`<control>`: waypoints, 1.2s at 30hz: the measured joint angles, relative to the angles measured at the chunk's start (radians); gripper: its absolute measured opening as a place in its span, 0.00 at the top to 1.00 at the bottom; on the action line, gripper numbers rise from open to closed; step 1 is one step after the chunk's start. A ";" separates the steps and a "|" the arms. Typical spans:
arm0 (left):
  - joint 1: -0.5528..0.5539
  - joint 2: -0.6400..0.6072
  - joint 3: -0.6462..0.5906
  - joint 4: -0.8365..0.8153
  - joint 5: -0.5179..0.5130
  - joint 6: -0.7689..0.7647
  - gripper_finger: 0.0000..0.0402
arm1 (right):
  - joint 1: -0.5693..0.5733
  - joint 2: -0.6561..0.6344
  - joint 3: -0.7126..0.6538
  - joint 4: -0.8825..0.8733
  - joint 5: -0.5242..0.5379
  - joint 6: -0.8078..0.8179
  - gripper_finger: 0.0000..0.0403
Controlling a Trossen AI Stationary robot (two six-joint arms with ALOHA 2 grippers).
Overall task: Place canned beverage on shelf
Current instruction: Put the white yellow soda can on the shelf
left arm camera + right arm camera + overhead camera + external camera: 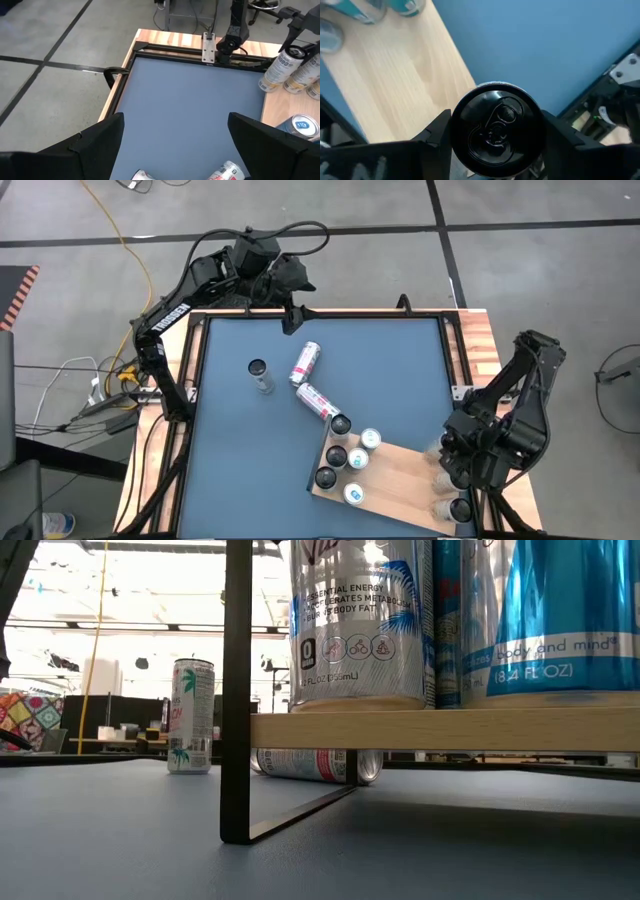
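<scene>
The shelf (pixel 400 475) is a light wooden board at the table's near right, raised on a black frame (pixel 236 690). Several cans stand on it (pixel 350 460), seen close in the low view (pixel 355 620). My right gripper (pixel 458 496) is at the shelf's far right corner, shut on a black-topped can (pixel 495 130). Two cans stand beside it on the shelf's right side (pixel 277 70). My left gripper (pixel 175 145) is open and empty above the table's far edge (pixel 292 320). My right gripper pinches the black-topped can between its two fingers, one on each side of the can's wall just under the top rim (pixel 456 125). The fingers come from above, pointing down. The can stands upright; whether its base rests on the shelf, I cannot tell.
Two pink-and-white cans lie on the blue-grey tabletop, one at the middle (pixel 305 363) and one against the shelf's far corner (pixel 318 402). One black-topped can stands left of them (pixel 260 375). The shelf's middle (pixel 405 70) is bare wood.
</scene>
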 joint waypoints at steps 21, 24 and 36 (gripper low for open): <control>-0.001 0.000 0.000 0.030 -0.017 -0.028 0.14 | 0.041 0.072 0.037 -0.001 -0.036 0.030 0.49; -0.001 0.000 0.000 0.031 -0.017 -0.028 0.14 | 0.051 0.072 0.037 0.000 -0.036 0.033 0.49; -0.002 0.000 0.000 0.035 -0.018 -0.032 0.14 | 0.093 0.073 0.037 0.001 -0.037 0.094 0.48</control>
